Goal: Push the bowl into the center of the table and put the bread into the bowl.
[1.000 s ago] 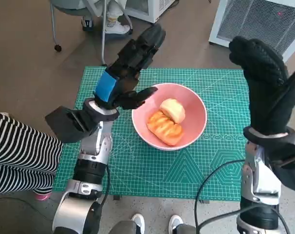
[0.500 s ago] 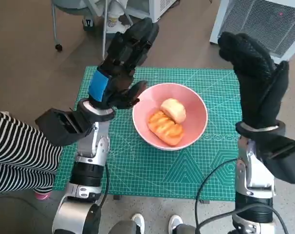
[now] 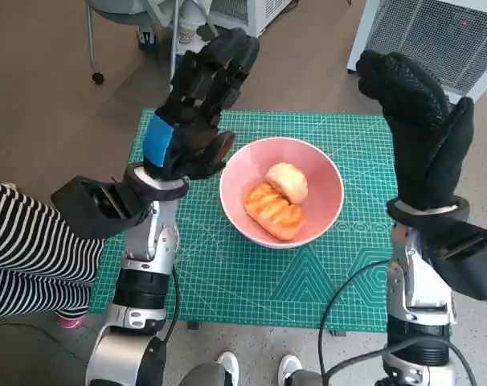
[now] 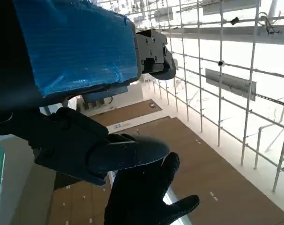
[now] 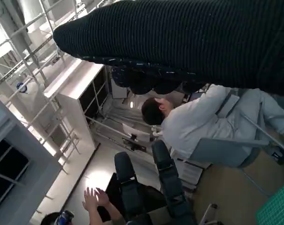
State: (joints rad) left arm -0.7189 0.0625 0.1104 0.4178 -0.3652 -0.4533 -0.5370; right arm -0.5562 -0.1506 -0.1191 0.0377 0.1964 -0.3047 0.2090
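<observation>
No readable brand or label anywhere; the green cutting mat (image 3: pixel 227 273) carries only white grid lines and angle markings, too small to read. Pink bowl (image 3: pixel 328 181) sits near the middle of the mat, upright. In it: two pieces of bread, an orange-brown ridged pastry (image 3: pixel 273 211) toward my side and a pale round roll (image 3: pixel 287 182) just behind it, the two touching. My left hand (image 3: pixel 197 104) is raised above the mat's left part beside the bowl, fingers spread and extended, holding nothing. My right hand (image 3: pixel 420 133) is raised over the mat's right edge, glove fingers apart and pointing up, nothing in it. Left wrist view shows the blue tape (image 4: pixel 76 44), my black fingers (image 4: pixel 128 152) and the gloved right hand past them. Right wrist view: a person in a light top (image 5: pixel 203 122) seated, another person's hand (image 5: pixel 93 199) lower down.
</observation>
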